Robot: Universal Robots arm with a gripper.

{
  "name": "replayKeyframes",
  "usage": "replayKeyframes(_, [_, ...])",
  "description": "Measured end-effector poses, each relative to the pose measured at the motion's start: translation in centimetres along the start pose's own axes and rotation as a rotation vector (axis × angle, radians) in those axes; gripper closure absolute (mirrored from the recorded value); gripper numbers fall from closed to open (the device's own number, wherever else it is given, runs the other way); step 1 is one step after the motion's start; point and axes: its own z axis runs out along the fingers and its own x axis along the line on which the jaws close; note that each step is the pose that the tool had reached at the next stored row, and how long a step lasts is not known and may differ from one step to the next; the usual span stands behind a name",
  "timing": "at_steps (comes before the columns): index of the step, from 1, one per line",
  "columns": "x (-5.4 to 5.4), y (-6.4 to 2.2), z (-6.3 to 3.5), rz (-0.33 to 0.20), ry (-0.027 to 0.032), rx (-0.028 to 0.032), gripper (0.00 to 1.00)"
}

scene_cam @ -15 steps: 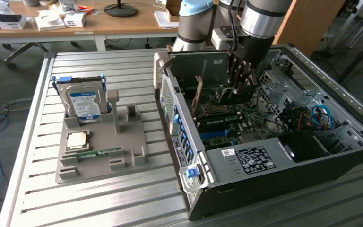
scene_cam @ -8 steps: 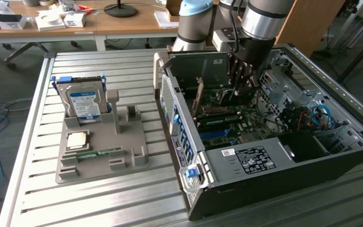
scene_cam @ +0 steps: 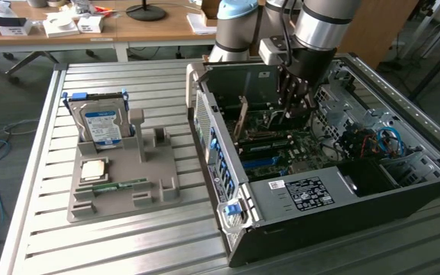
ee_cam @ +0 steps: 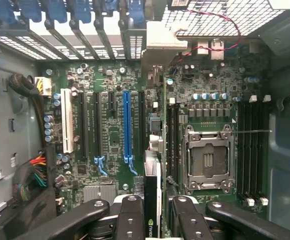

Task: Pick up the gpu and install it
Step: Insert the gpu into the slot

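The open computer case lies on its side on the slatted metal table, with a grey parts tray just beside the case. Inside the case, my gripper hangs over the motherboard. My fingers are clamped on the gpu, held on edge inside the case. I cannot tell whether it touches a slot.
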Motion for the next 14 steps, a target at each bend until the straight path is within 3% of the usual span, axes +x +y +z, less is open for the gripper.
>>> replayKeyframes(14, [1.02, -0.04, -0.04, -0.002, 0.0000, 0.0000, 0.73])
